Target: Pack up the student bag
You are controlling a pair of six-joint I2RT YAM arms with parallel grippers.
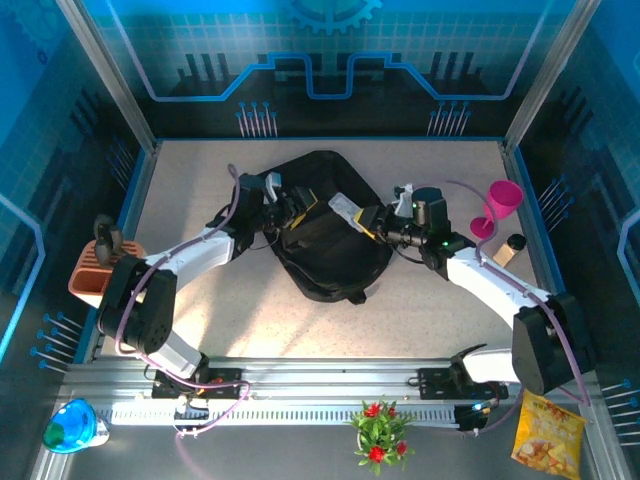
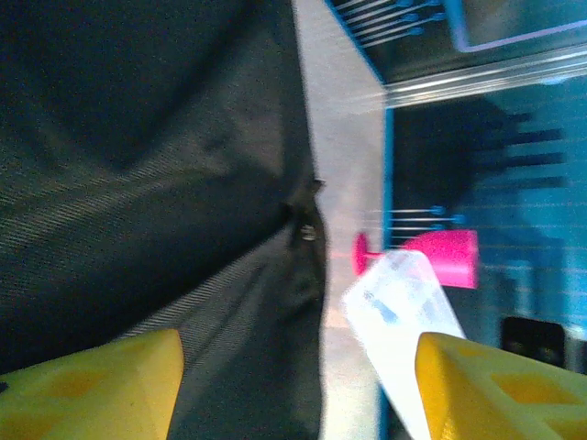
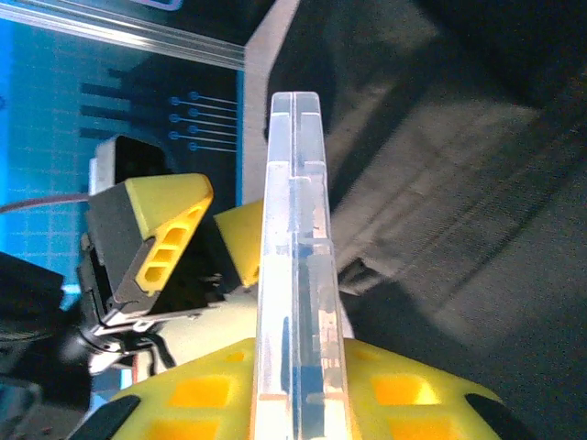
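The student bag lies flat in the middle of the table, a big black fabric pack. My right gripper hovers over its right half, shut on a flat clear plastic case. The right wrist view has that case edge-on, pinched between the yellow fingers, with bag fabric beyond. My left gripper is over the bag's upper left part, facing the right one. It stands open above the black fabric, and the case sits just past its right finger.
A pink cup and a small brown bottle stand at the right edge. An orange holder is at the left edge. In front of the rail are a snack bag, a small plant and a blue object.
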